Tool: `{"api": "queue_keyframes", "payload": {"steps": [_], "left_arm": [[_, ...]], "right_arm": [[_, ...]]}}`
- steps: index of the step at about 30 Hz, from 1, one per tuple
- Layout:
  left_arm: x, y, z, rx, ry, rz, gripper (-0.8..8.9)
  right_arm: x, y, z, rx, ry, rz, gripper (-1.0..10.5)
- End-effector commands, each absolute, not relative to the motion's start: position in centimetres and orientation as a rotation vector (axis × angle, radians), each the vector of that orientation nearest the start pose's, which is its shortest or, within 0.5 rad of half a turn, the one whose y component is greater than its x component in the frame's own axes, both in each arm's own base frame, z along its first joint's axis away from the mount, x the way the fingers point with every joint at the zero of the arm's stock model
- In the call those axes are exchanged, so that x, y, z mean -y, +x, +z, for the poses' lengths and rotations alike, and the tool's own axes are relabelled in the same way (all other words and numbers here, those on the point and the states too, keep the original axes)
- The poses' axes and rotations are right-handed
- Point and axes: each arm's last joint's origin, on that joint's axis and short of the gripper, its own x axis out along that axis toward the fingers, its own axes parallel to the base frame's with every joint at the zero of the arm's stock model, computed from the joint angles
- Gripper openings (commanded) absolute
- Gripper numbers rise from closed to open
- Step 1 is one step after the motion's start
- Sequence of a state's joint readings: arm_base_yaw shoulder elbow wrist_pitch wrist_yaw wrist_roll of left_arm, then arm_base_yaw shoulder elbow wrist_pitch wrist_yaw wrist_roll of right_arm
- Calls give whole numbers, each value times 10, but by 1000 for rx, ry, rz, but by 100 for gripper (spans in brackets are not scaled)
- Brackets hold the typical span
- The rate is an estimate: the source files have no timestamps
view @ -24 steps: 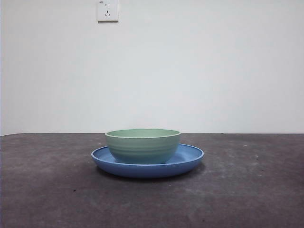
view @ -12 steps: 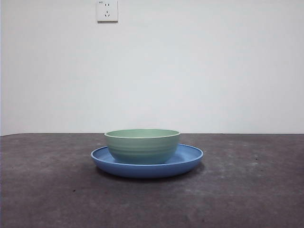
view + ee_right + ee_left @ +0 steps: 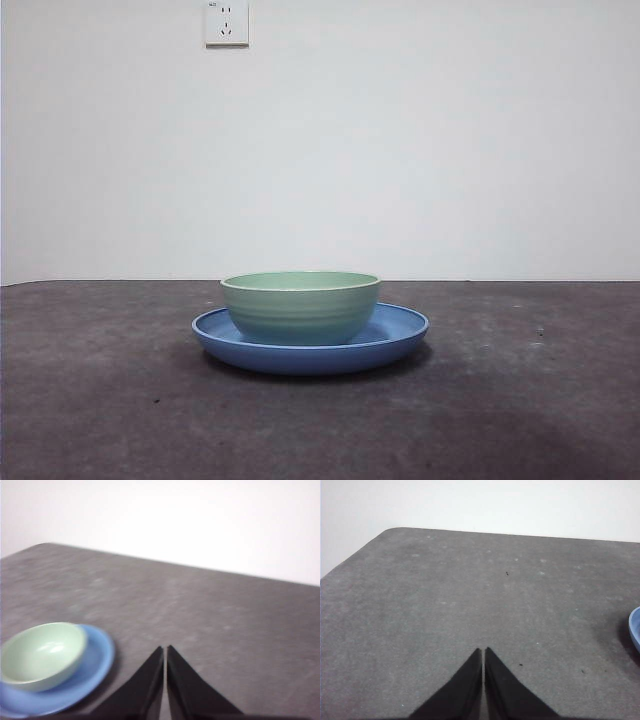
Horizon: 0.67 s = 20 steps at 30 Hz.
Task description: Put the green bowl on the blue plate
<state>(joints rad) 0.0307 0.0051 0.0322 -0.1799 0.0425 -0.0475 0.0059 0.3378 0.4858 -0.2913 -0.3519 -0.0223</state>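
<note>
The green bowl (image 3: pixel 300 306) stands upright in the blue plate (image 3: pixel 400 332) at the middle of the dark table. In the right wrist view the same bowl (image 3: pixel 42 653) rests on the plate (image 3: pixel 97 657), well off to one side of my right gripper (image 3: pixel 165 650), which is shut on nothing and hangs above bare table. My left gripper (image 3: pixel 483 652) is shut too, holding nothing, with only a sliver of the plate's rim (image 3: pixel 635 630) at the picture's edge. Neither arm shows in the front view.
A white wall with a power socket (image 3: pixel 226 22) stands behind the table. The table's rounded far corner (image 3: pixel 390 530) shows in the left wrist view. Bare grey tabletop (image 3: pixel 520 400) lies around the plate.
The bowl and plate have kept their place. A faint shadow has spread over the table at the front right.
</note>
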Motion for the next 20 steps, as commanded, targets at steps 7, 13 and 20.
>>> {"api": "queue_keyframes", "payload": {"steps": [7,13,20], "left_arm": [[-2,96,149,-178,-64,-2,9],[-2,96,149,-178,-64,-2,9],[-2,96,149,-178,-64,-2,9]], "right_arm": [[-4,95,202,-41,-29,179,6],[-3,95,174,-63,-26,152,6],[-3,96,154,-124,-13,153,6]]}}
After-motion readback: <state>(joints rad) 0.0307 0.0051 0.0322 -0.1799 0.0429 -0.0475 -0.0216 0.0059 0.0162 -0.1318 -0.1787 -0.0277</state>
